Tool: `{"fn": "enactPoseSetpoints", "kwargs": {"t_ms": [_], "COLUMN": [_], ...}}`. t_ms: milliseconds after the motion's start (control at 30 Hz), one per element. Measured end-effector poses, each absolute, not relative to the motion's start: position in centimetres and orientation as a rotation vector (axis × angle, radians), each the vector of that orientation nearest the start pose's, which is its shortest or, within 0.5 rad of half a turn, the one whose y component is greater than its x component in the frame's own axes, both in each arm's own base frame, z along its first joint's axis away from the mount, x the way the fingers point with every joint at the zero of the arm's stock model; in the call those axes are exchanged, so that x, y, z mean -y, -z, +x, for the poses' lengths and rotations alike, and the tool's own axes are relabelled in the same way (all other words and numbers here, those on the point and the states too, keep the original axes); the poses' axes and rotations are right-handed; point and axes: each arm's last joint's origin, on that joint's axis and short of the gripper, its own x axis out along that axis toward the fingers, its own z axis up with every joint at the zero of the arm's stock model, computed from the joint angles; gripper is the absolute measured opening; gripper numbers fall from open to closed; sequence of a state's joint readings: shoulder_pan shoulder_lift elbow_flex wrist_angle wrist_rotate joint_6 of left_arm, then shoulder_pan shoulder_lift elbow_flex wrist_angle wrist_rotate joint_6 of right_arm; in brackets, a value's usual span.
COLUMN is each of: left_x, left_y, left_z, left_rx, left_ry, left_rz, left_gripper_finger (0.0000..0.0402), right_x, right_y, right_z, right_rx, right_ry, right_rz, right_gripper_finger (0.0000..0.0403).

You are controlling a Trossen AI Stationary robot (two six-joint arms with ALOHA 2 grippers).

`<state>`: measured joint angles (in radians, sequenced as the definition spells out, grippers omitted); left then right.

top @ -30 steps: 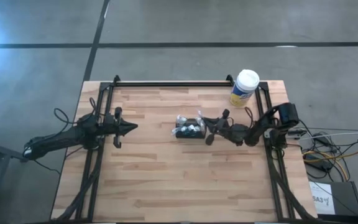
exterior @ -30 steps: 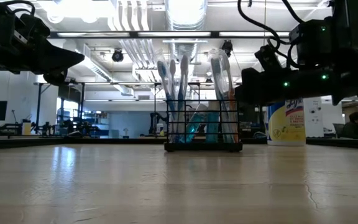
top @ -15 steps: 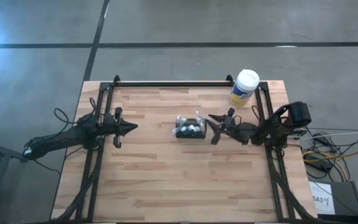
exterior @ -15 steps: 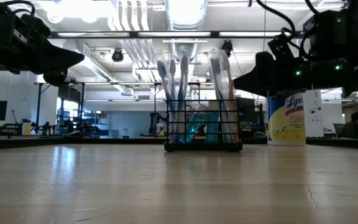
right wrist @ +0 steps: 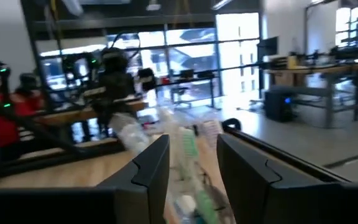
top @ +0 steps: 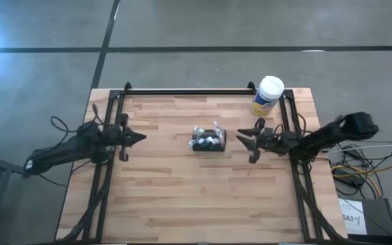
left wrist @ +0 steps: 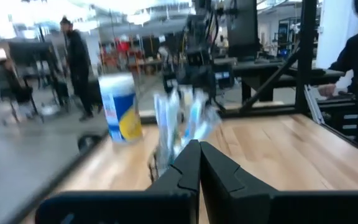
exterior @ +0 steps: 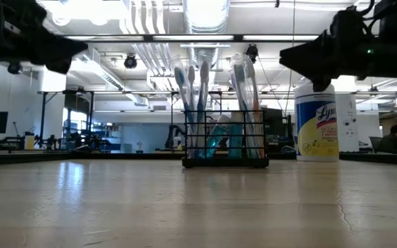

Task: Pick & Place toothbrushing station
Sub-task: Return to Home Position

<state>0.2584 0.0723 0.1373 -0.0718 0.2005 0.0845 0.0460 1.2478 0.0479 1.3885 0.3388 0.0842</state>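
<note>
The toothbrushing station point(top: 209, 139), a small black mesh caddy, stands on its base at the middle of the wooden table point(top: 182, 197), with several toothbrushes upright in it point(exterior: 225, 114). My right gripper point(top: 246, 141) hovers open to the caddy's right, a short gap away, fingers pointing at it. My left gripper point(top: 141, 137) is shut, at the table's left, pointing toward the caddy. The caddy also shows in the left wrist view point(left wrist: 179, 124) and the right wrist view point(right wrist: 185, 155).
A white-lidded, yellow-labelled round canister point(top: 267, 96) stands at the far right corner. Black frame rails run along the table's left point(top: 104, 177), right point(top: 298, 184) and far edges. People stand in the room beyond the table point(left wrist: 76, 62).
My right gripper has opened and drawn back from the caddy toward the table's right edge. The caddy has stayed standing where it was. My left gripper has pulled back slightly toward the left edge.
</note>
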Motion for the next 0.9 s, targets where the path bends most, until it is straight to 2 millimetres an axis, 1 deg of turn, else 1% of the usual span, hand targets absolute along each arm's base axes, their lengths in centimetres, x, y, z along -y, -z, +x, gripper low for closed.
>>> {"fn": "enactPoseSetpoints", "kwargs": {"t_ms": [100, 200, 333, 433, 500, 567, 667, 767, 900], "left_x": [-1.8, -2.0, -2.1, -2.3, -2.3, -2.2, -2.1, -2.0, -1.7], "left_y": [-21.2, -22.4, -24.4, -25.7, -26.5, -27.4, -28.7, -30.3, -32.5], "left_z": [8.9, 8.9, 9.0, 9.5, 9.8, 10.1, 10.3, 10.1, 9.2], "left_rx": [0.026, 0.027, 0.034, 0.009, -0.034, -0.089, -0.185, -0.211, -0.133], "left_ry": [-0.084, -0.155, -0.184, -0.180, -0.153, -0.102, -0.028, 0.002, 0.005], "left_rz": [0.162, 0.190, 0.228, 0.249, 0.239, 0.209, 0.152, 0.110, 0.109], "left_gripper_finger": [0.0007, 0.0007, 0.0007, 0.0007, 0.0007, 0.0007, 0.0004, 0.0003, 0.0003], "right_x": [0.1, -0.2, -0.6, -0.7, -0.7, -0.7, -0.6, -0.5, -0.4], "right_y": [-17.0, -18.2, -20.9, -23.5, -25.0, -26.7, -28.4, -29.2, -29.2], "right_z": [17.3, 17.8, 18.2, 17.7, 17.0, 16.2, 14.7, 13.1, 11.2], "right_rx": [0.146, 0.050, -0.089, -0.158, -0.173, -0.132, -0.057, -0.018, 0.020], "right_ry": [0.247, 0.177, 0.033, -0.018, -0.016, -0.016, -0.018, -0.019, -0.021], "right_rz": [0.124, 0.106, 0.084, 0.058, 0.048, 0.049, 0.056, 0.062, 0.101], "right_gripper_finger": [0.0113, 0.0094, 0.0067, 0.0052, 0.0045, 0.0039, 0.0033, 0.0027, 0.0019]}}
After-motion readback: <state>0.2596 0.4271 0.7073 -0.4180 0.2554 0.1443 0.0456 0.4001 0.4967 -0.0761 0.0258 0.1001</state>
